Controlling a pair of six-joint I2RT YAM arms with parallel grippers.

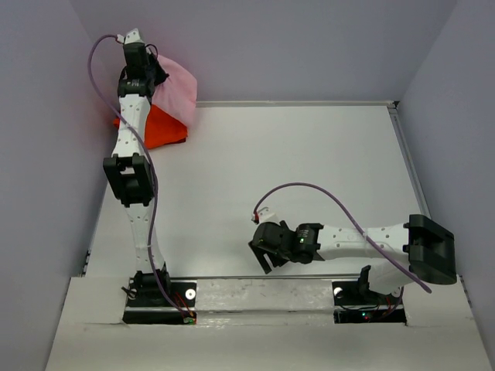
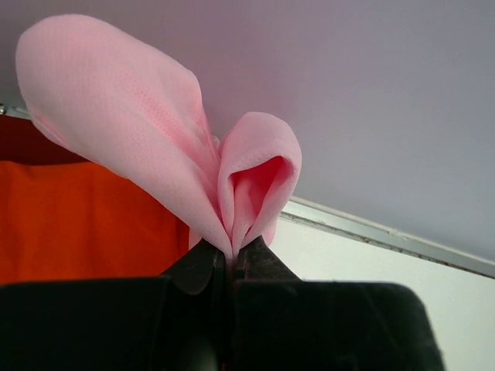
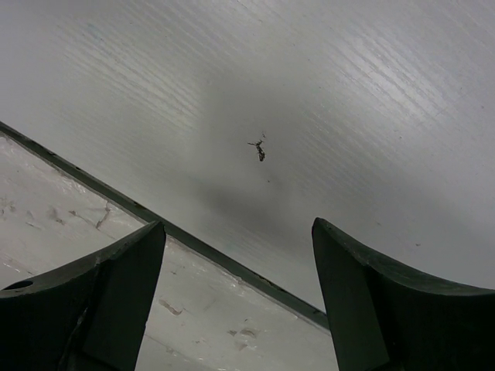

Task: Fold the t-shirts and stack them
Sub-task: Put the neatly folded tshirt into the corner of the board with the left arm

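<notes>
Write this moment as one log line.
left pincer: shut on pink shirt, lifted | orange shirt: on table | right pincer: open, empty

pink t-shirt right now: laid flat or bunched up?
Bunched, not flat. The left gripper is shut on a pinch of the pink t-shirt, and the cloth loops loosely past its jaws.

Both arms were built alike: white shell links, black joint housings. Left arm (image 1: 128, 135) carried a lilac cable (image 1: 90, 56) down its length to a black base plate (image 1: 158, 305). Right arm (image 1: 363, 239) had a second lilac cable (image 1: 298, 184), red-tipped at the wrist end, and a second black base plate (image 1: 367, 303). Small red and green lights showed at both bases. Left hand (image 2: 230, 251): matte black fingers (image 2: 197, 267), wedge-tipped. Right hand (image 3: 238, 224): dark fingers (image 3: 116, 278), inner faces curved, one with a round hole.
</notes>
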